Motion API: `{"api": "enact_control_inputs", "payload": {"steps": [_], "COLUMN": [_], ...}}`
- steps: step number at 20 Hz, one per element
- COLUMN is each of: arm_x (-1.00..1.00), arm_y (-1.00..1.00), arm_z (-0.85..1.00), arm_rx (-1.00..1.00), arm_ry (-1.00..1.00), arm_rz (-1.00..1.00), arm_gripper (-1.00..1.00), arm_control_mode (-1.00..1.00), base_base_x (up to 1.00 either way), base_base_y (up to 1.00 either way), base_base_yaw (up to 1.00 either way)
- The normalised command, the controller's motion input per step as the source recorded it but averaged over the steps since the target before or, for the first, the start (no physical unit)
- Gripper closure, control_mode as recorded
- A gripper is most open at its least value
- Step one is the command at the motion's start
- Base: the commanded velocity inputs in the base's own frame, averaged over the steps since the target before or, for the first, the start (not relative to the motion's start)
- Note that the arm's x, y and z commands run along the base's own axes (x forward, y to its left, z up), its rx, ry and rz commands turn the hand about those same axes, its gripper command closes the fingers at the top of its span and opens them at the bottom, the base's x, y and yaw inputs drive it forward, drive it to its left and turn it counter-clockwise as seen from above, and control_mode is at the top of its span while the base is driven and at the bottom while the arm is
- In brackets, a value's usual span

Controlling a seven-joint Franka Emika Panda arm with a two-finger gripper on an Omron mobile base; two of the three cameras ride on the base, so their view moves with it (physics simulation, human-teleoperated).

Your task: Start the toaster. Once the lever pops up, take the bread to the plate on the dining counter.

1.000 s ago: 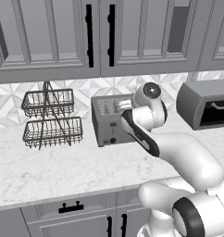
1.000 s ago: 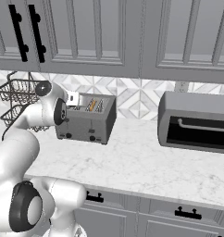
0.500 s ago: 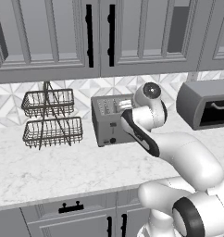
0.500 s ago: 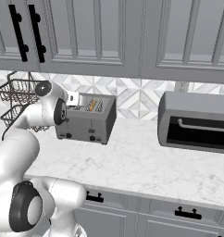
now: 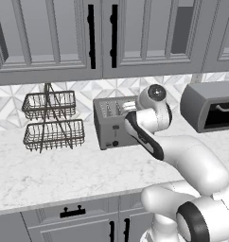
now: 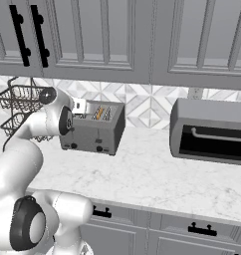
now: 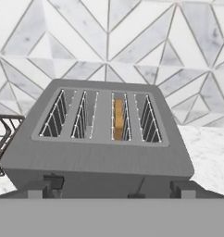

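Left base view: the toaster (image 5: 115,124) stands at the far side of the marble worktop (image 5: 64,170), against the tiled backsplash, with a two-tier wire basket (image 5: 52,121) to its left and the toaster oven (image 5: 208,106) to its right; the arm reaches in from the near right so that the gripper (image 5: 127,108) hangs just over the toaster's right top edge, above and near its front levers. Right base view: the same toaster (image 6: 94,128) shows the bread (image 6: 99,112) sunk in one of its slots, only the golden top edge visible, which suggests the slice is seated for toasting. Hand view: the camera looks down on the four slots; the bread (image 7: 118,118) sits in the third slot from the left, and the two finger tips (image 7: 183,189) stand wide apart with nothing between them, poised, it seems, to work a lever before any lift toward the plate.
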Motion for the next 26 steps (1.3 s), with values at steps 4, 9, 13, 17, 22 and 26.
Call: {"api": "enact_control_inputs", "payload": {"steps": [4, 9, 13, 17, 22, 26], "arm_x": [0.0, 0.0, 0.0, 0.0, 0.0, 0.0], "arm_y": [-0.13, -0.03, 0.0, -0.01, -0.16, -0.13], "arm_z": [0.0, -0.01, 0.0, 0.0, 0.0, 0.11], "arm_rx": [0.06, 0.05, 0.02, 0.0, 0.0, 0.0], "arm_ry": [-0.08, -0.03, 0.0, 0.0, 0.0, 0.06], "arm_rz": [0.0, 0.0, 0.0, 0.0, -0.01, -0.01], "arm_gripper": [-1.0, -1.0, -1.0, -1.0, -1.0, -1.0], "arm_control_mode": [-1.0, -1.0, -1.0, -1.0, -1.0, -1.0], "base_base_x": [0.0, 0.0, 0.0, 0.0, 0.0, 0.0], "base_base_y": [0.0, 0.0, 0.0, 0.0, 0.0, 0.0], "base_base_yaw": [0.0, 0.0, 0.0, 0.0, 0.0, 0.0]}}
